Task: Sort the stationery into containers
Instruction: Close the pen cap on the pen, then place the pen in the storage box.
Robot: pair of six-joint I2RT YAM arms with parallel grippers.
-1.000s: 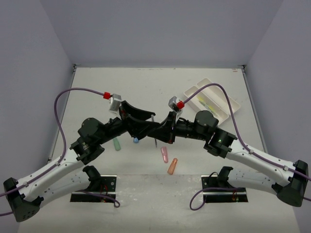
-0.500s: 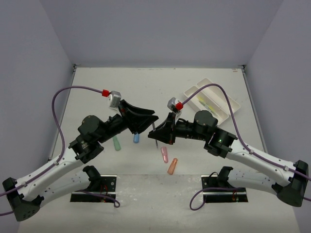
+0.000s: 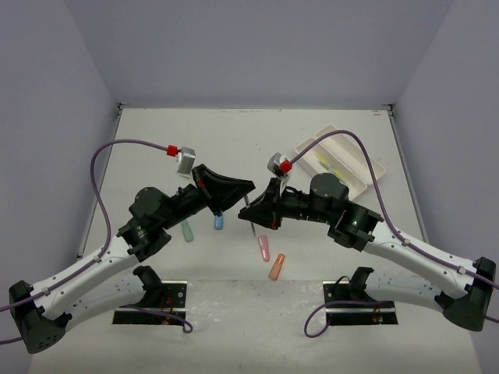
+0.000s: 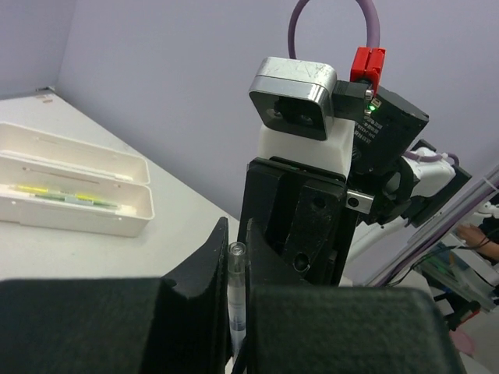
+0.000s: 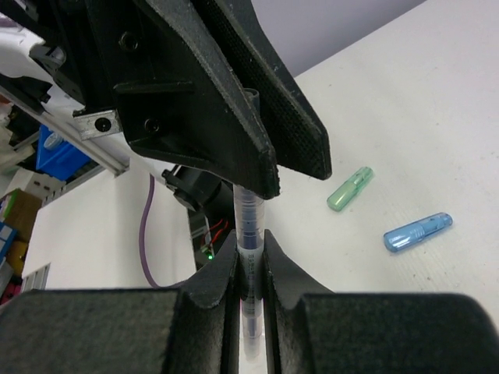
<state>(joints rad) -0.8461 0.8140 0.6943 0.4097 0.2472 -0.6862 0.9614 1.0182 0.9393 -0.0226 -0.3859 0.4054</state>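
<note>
The right hand [image 5: 249, 269] is pinching a thin pen [image 5: 249, 222] around the middle of its clear, whitish barrel, holding it upright above the worktop [image 3: 234, 140] at the centre of the overhead frame. The left hand [image 4: 235, 238] is pressing together on the pen's clear top end, so both hands are gripping the same pen.

The pen is looking light, stiff and smooth, so it may be prone to slipping or twisting in a narrow pinch. The middle of the barrel is probably offering the surest hold.

The tray [image 3: 374, 168] is lying at upper right with a yellow pen [image 3: 328, 161] inside. A green stub [image 3: 187, 231], a blue stub [image 3: 218, 222], a pink stub [image 3: 264, 248] and an orange stub [image 3: 277, 266] are lying loose below centre.

No readable writing is showing anywhere.
</note>
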